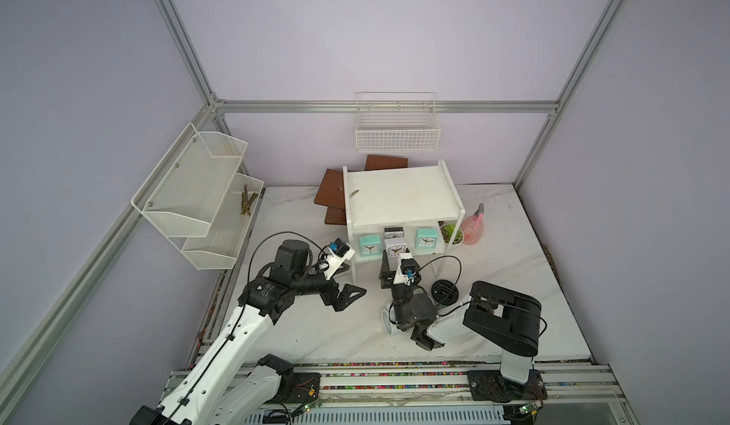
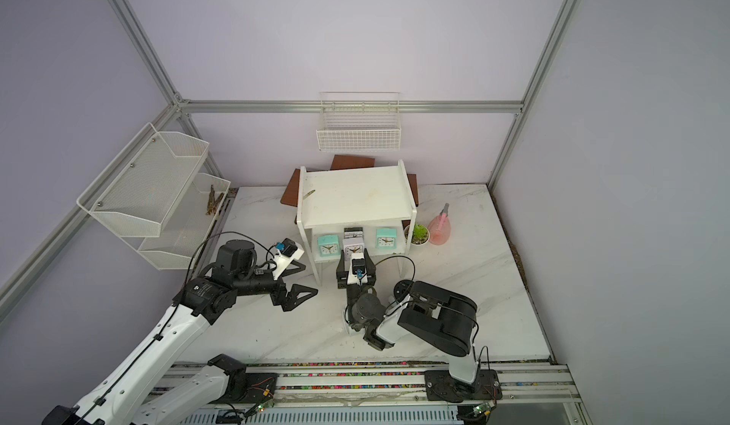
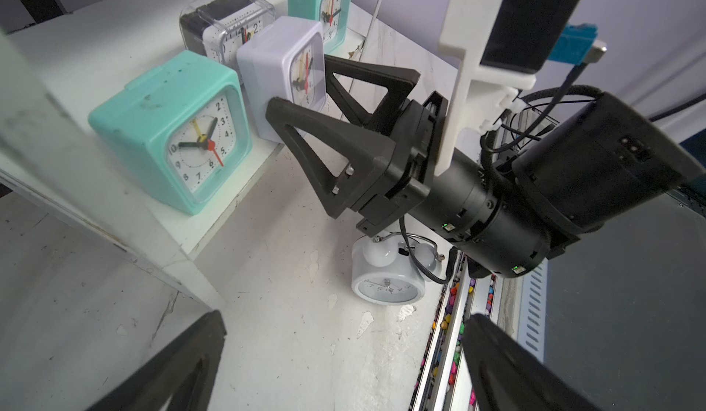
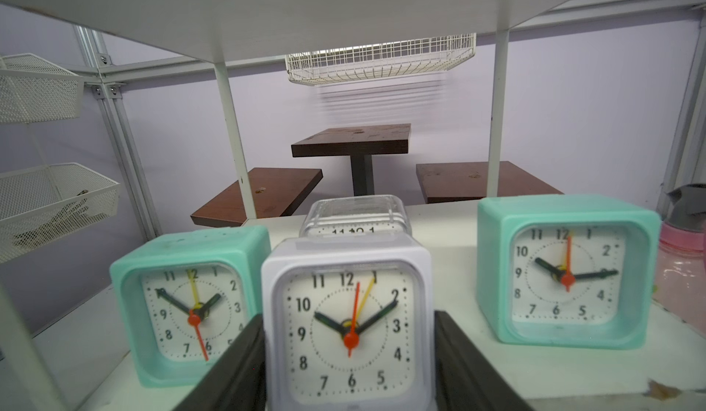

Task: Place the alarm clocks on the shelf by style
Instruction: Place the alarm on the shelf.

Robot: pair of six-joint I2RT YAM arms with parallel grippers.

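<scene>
Whitish-grey is the one in play here: the whitish-grey square clock [image 4: 349, 325] sits at the front edge of the lower board of the white shelf [image 1: 399, 194], about mid-board. The right gripper [image 4: 347, 355] has it pinched, with both black fingers [image 4: 237, 367] pressed flat against its sides.

One mint-green clock [image 1: 369, 245] stands just beside it toward the board's left end. The other mint-green clock [image 1: 425, 238] is near the right end, a bit more apart. Straight behind the held one, further back on the same board, is a clear-cased clock [image 4: 353, 214]. All four are upright with their faces to the front.

The left gripper [image 1: 352, 281] hangs over the marble table [image 1: 513, 269] just outside the shelf's front-left post. Its fingers are spread wide with nothing between them.

The two round ones are down on the table in front of the shelf. The white twin-bell clock [image 3: 387, 281] is tucked under the right arm's wrist, and the black-backed twin-bell clock [image 1: 444, 290] is just beside that arm, showing its back. A potted plant [image 1: 452, 234] and a pink spray bottle [image 1: 473, 229] stand off the shelf's right end.
</scene>
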